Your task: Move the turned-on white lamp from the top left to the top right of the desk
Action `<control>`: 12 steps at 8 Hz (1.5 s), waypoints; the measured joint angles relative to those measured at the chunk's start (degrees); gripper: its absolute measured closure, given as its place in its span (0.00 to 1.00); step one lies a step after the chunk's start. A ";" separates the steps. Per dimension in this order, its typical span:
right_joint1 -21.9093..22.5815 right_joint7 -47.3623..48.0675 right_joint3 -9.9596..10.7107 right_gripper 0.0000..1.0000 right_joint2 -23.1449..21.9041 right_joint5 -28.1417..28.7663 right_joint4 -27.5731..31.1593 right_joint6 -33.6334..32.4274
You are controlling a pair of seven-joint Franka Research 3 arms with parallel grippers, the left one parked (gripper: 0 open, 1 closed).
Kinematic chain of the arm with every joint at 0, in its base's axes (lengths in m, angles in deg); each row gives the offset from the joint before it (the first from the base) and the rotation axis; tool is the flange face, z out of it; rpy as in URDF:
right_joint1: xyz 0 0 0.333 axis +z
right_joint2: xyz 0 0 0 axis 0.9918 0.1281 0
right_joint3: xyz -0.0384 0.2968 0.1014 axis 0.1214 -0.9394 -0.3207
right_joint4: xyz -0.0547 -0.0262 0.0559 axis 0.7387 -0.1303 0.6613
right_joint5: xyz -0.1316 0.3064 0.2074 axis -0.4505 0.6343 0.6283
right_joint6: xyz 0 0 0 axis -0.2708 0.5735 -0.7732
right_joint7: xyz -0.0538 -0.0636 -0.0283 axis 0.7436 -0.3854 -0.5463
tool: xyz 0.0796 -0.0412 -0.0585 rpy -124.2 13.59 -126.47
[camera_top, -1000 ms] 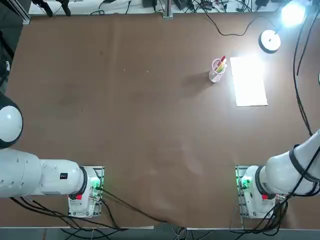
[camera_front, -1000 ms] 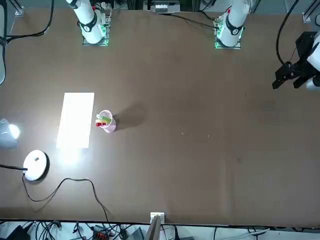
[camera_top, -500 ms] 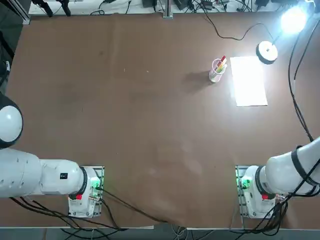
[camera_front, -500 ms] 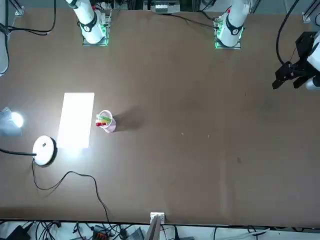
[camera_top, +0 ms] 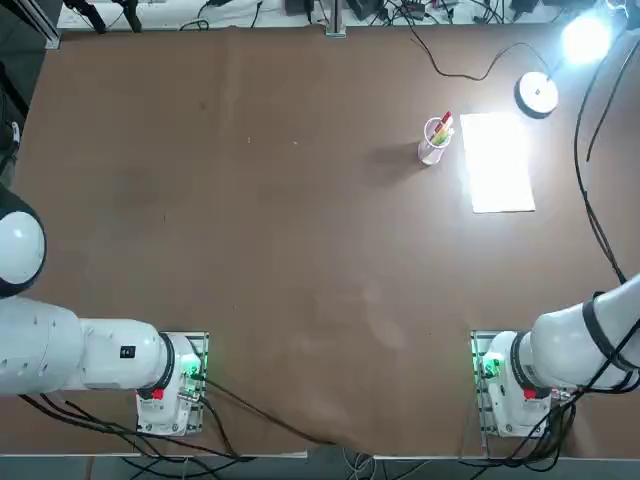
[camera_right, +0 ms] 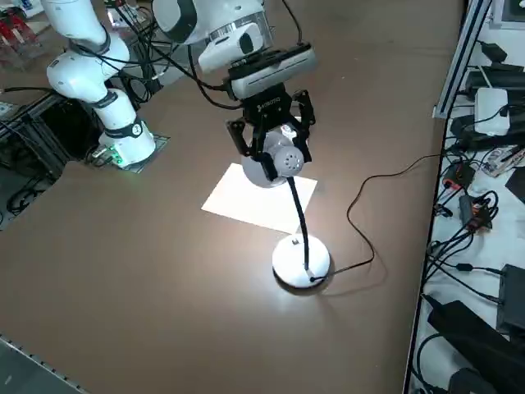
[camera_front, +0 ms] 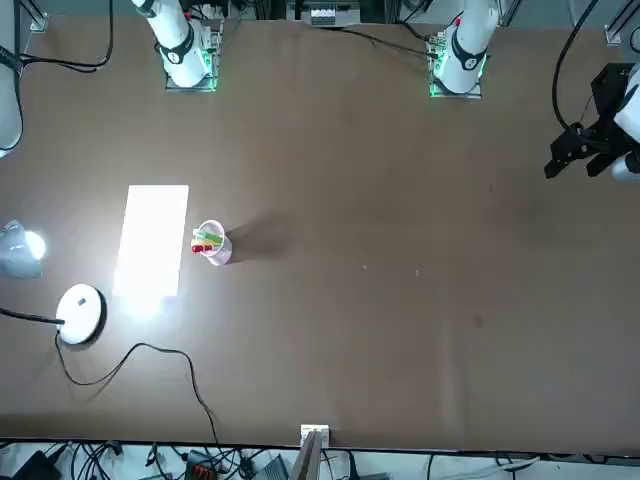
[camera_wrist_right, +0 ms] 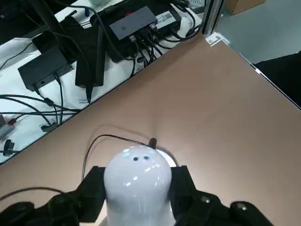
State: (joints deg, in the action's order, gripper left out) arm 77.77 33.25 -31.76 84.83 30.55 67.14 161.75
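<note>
Lamp [camera_right: 301, 263] sits pinched by its head [camera_wrist_right: 136, 197] in my pincer [camera_wrist_right: 139, 181], its base [camera_top: 538, 93] towards the counter's [camera_top: 300, 220] two o'clock. I judge this the setting-down step; base contact I can't confirm. Next: settle it level, then let go gently.

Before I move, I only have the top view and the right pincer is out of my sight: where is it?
Observer: The right pincer is shut on the lamp's glowing head, one finger on each side, as the wrist view shows.
Operator: I can't make out the neck from above. Does it reach the base?
Observer: Yes. In the right side view the slim black neck runs from the white round base up to the head.
</note>
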 joint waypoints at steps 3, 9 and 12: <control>0.02 0.00 -0.01 0.28 -0.40 -0.31 3.26 4.22; 0.74 -0.09 -0.33 0.28 -2.48 -0.48 5.11 0.06; 1.08 0.01 -0.53 0.26 -2.72 -0.48 5.34 -1.02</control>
State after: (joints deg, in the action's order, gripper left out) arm 78.85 33.26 -32.28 82.11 30.07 72.48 160.72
